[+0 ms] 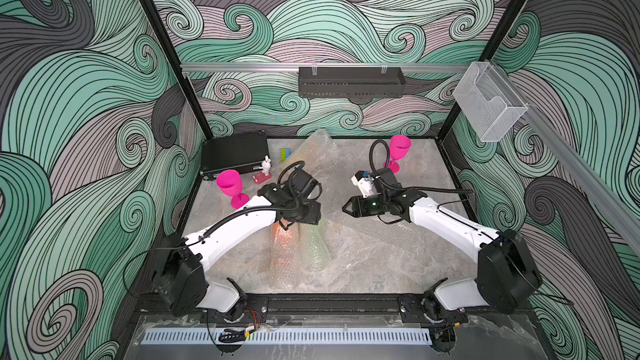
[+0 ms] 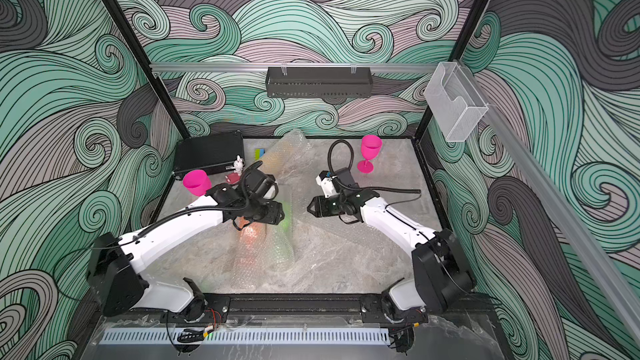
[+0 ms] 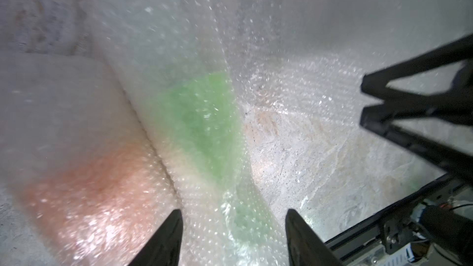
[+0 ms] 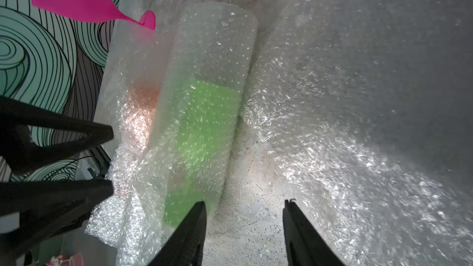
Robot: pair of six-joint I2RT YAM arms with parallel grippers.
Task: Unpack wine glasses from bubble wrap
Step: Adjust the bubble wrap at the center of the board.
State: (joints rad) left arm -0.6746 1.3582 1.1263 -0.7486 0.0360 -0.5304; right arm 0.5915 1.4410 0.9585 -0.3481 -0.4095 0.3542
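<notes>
Two magenta wine glasses stand unwrapped in both top views, one at the left (image 1: 230, 187) (image 2: 196, 183) and one at the back right (image 1: 398, 152) (image 2: 370, 152). In the middle lie two bubble wrap sleeves: an orange glass (image 3: 97, 175) (image 1: 282, 237) shows through one, a lime green glass (image 3: 202, 113) (image 4: 202, 134) through the other. My left gripper (image 3: 233, 216) (image 1: 289, 225) points down, open, its fingers astride the green glass's sleeve. My right gripper (image 4: 244, 205) (image 1: 344, 207) hangs open over bare table beside that sleeve. A loose bubble wrap sheet (image 1: 363, 237) spreads to the right.
More crumpled bubble wrap (image 1: 315, 147) lies at the back. A black case (image 1: 235, 154), a white rabbit figurine (image 1: 265, 167) and a green-and-blue block (image 1: 284, 154) sit at the back left. A black tray (image 1: 351, 81) and a clear holder (image 1: 488, 105) hang on the rails.
</notes>
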